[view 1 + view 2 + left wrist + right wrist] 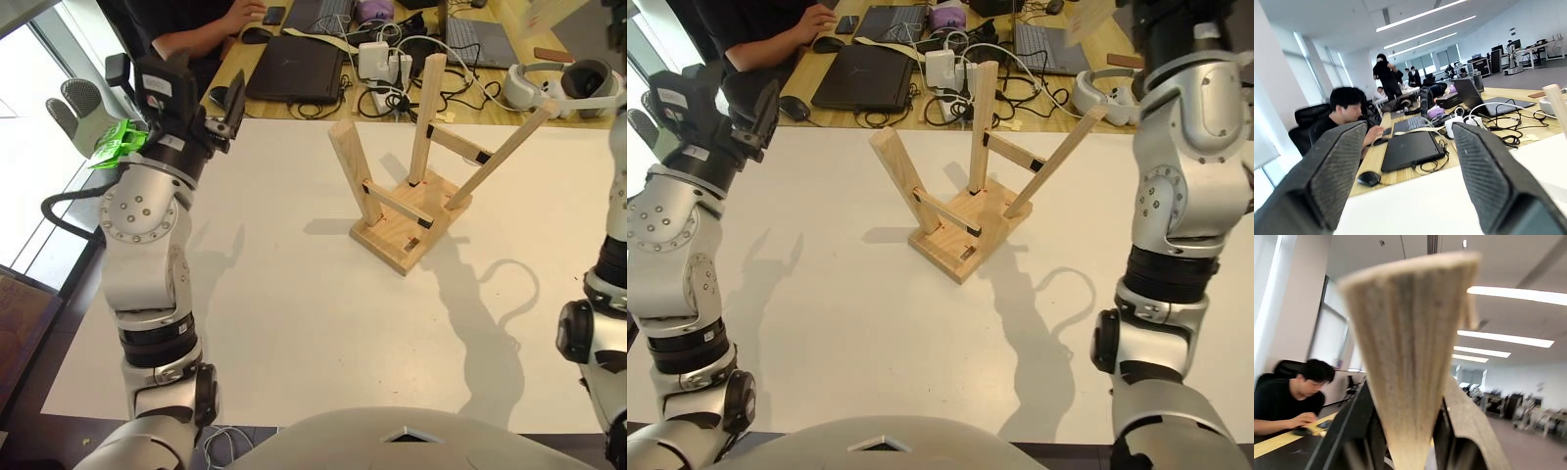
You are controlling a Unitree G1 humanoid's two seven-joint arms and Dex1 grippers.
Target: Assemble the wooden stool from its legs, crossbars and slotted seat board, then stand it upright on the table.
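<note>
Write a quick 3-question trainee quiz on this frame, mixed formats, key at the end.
1. How many legs stick up from the seat board? A) two B) three C) four
2. True or false: the left pincer is open and holds nothing.
3. What does the right pincer hold?

Key: 1. B. 2. True. 3. A wooden piece, clamped between its fingers.

Wood stool point(407, 235) inverted, 3 legs up, on table point(294, 313).
</note>
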